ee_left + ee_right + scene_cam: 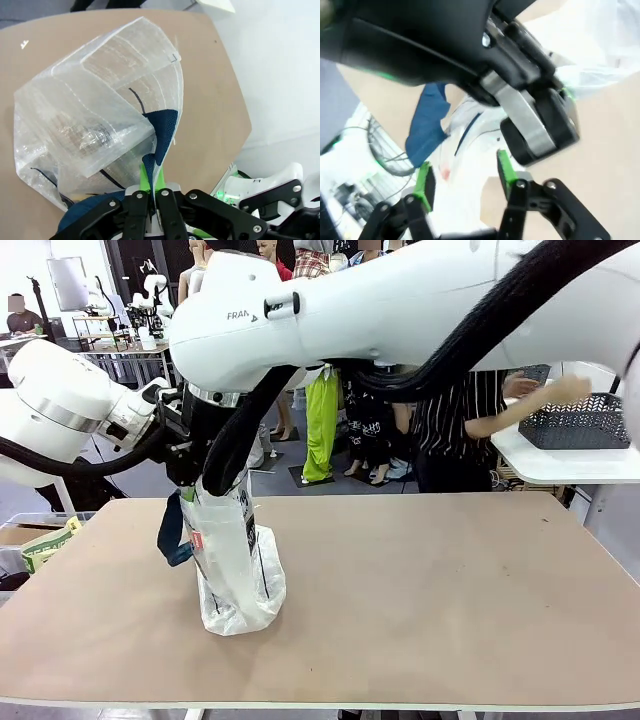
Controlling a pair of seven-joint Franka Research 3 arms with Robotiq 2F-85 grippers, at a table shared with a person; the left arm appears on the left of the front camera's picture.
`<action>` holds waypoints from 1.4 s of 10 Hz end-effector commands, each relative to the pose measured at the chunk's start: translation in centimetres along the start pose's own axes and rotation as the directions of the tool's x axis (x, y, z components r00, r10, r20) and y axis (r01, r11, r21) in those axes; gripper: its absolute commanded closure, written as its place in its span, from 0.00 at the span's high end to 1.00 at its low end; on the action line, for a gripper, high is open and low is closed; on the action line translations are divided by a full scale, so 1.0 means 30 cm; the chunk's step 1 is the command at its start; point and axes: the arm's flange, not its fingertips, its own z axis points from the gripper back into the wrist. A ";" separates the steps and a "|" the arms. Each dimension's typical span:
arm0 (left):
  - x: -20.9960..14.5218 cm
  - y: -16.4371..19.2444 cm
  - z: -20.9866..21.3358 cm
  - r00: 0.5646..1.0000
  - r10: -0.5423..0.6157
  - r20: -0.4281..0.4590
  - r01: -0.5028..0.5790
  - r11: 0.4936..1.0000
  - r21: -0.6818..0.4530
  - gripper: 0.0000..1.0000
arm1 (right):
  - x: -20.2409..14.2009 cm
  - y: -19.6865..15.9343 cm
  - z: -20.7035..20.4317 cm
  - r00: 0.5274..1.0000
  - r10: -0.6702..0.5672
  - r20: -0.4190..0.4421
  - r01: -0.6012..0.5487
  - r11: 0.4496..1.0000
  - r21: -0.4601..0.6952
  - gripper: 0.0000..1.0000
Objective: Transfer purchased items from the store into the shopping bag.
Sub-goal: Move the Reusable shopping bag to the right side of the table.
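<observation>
The shopping bag (238, 565), translucent white with black print and a small red mark, stands upright on the table's left half. My left gripper (152, 181) is shut on its navy-blue handle strip (164, 125) and holds the bag's top up (186, 485). My right arm reaches across from the right and comes down at the bag's mouth. My right gripper (465, 177) is open just above the white film, with nothing between its green pads (424, 183). Folds and the brown tabletop show faintly through the bag (100, 115), but I cannot make out any purchased items in it. The store, a dark grey lattice basket (575, 425), sits on a white side table at the far right.
A person stands behind the table with a hand (565, 390) stretched over the basket. The brown tabletop (450, 590) is bare to the right of the bag. A cardboard box (40, 540) with green-yellow packaging sits off the table's left edge.
</observation>
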 end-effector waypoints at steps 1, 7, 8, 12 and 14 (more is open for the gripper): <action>0.006 -0.008 -0.012 0.999 0.015 -0.046 -0.015 1.000 0.009 0.00 | -0.093 0.008 0.058 0.998 -0.040 0.052 0.040 0.999 -0.005 1.00; 0.028 0.008 -0.016 0.998 0.000 -0.065 0.000 1.000 -0.008 0.00 | -0.408 -0.153 0.335 0.946 -0.270 0.179 0.296 0.946 -0.135 1.00; 0.030 0.012 -0.015 0.998 0.002 -0.066 -0.002 1.000 -0.002 0.00 | -0.473 -0.204 0.388 0.923 -0.335 0.188 0.368 0.913 -0.179 1.00; 0.038 -0.002 -0.048 0.994 -0.037 -0.106 0.040 0.999 0.031 0.00 | -0.882 -0.488 0.587 0.758 -0.621 0.201 0.651 0.699 -0.296 1.00; 0.033 0.001 -0.069 0.987 -0.050 -0.153 0.063 0.995 0.081 0.00 | -1.066 -0.612 0.585 0.582 -0.795 0.169 0.793 0.510 -0.333 1.00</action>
